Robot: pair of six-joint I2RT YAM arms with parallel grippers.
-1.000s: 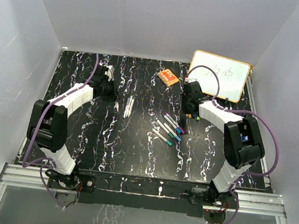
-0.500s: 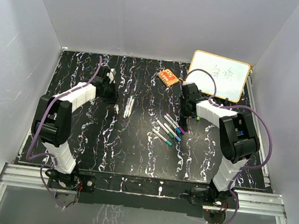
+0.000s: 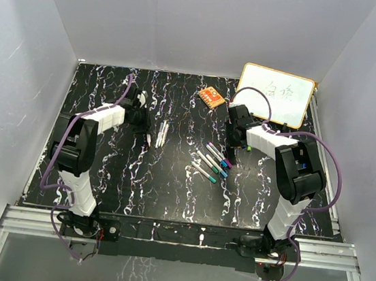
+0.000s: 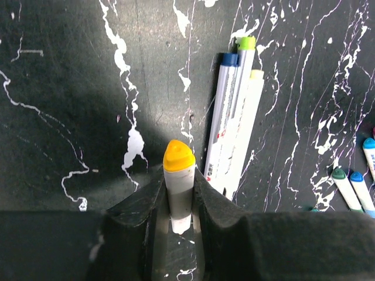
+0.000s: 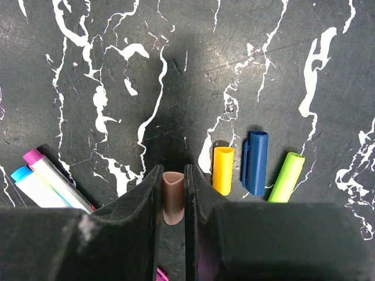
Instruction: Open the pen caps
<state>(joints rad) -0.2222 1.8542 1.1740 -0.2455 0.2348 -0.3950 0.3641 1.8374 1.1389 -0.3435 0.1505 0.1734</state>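
brown cap (image 5: 173,204) lengthwise in right claw (image 5: 171,175)

Three caps (image 5: 256,161) lie in a row just right of my right gripper (image 5: 171,175), markers (image 5: 55,178) on its left. Three pens (image 4: 231,134) lie just right of my left gripper (image 4: 179,178). Far back, the block (image 3: 212,97) sits left of the board (image 3: 276,94).

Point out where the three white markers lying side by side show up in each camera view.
Top external: the three white markers lie just left of picture centre.
Left wrist: upper middle, just right of the yellow-tipped marker in the left pincer.
Right wrist: not in view.
Shared landmark: the capped-marker cluster, right edge in left wrist, lower left in right wrist.
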